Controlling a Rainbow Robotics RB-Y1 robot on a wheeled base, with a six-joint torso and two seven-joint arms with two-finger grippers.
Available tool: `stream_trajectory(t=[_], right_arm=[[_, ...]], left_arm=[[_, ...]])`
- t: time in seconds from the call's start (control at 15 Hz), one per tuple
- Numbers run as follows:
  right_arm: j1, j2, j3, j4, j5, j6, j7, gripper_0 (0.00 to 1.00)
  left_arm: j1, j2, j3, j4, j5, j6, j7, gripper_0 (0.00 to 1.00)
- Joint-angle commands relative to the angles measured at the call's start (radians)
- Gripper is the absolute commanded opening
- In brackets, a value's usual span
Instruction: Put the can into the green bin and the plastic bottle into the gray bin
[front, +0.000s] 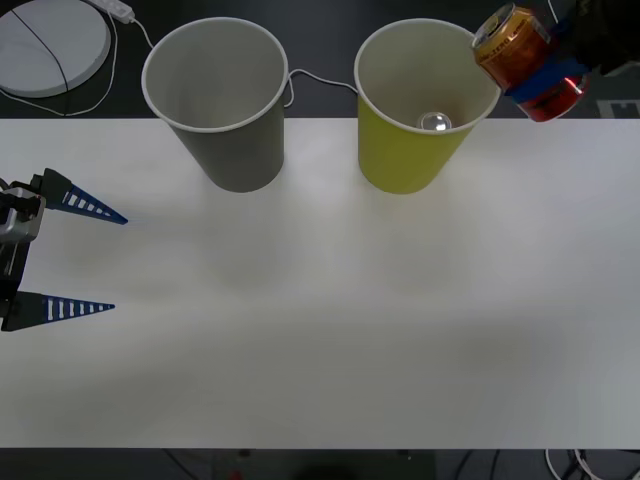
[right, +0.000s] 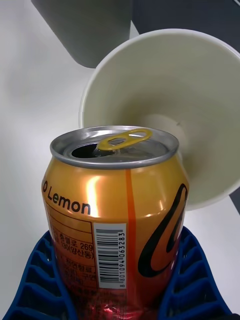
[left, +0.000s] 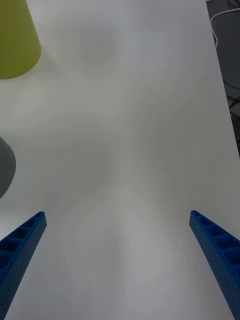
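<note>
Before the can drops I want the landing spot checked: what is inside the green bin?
Inside the green bin, a small shiny roundish object lies on its pale floor. The can, clamped in the right gripper, covers part of the bin's rim.

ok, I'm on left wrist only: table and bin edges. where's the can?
Observer: The right gripper holds the can tilted, by the green bin rim on its right.
Operator: Can open?
Observer: Yes, the right wrist view shows the mouth open, tab up.
Operator: Anything in the bins?
Observer: A small shiny round thing lies inside the green one; the gray bin looks empty.
</note>
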Motion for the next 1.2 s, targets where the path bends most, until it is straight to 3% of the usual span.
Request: stream_trajectory(t=[0.07,0.27,0.6,0.87,0.93,1.07,1.13,1.2], right_arm=[[-0.09,0.076,0.079,0.085,0.091,0.0,-0.001,0.0],[-0.14,0.156,0.117,0.166,0.173,0.028,-0.004,0.0],[-0.23,0.271,0.188,0.333,0.225,0.117,-0.001,0.0],[-0.27,0.3,0.227,0.367,0.268,0.16,-0.004,0.0],[-0.27,0.3,0.227,0.369,0.272,0.16,-0.001,0.13],[-0.268,0.3,0.227,0.367,0.272,0.158,0.005,0.8],[-0.268,0.3,0.227,0.367,0.272,0.157,0.006,1.0],[-0.268,0.3,0.227,0.367,0.272,0.149,0.009,1.0]], left_arm=[[0.0,0.0,0.0,0.0,0.0,0.0,0.0,1.0],[0.0,0.0,0.0,0.0,0.0,0.0,0.0,1.0],[0.0,0.0,0.0,0.0,0.0,0.0,0.0,1.0],[0.0,0.0,0.0,0.0,0.0,0.0,0.0,1.0],[0.0,0.0,0.0,0.0,0.0,0.0,0.0,1.0],[0.0,0.0,0.0,0.0,0.0,0.0,0.0,1.0],[0.0,0.0,0.0,0.0,0.0,0.0,0.0,1.0],[0.0,0.0,0.0,0.0,0.0,0.0,0.0,1.0]])
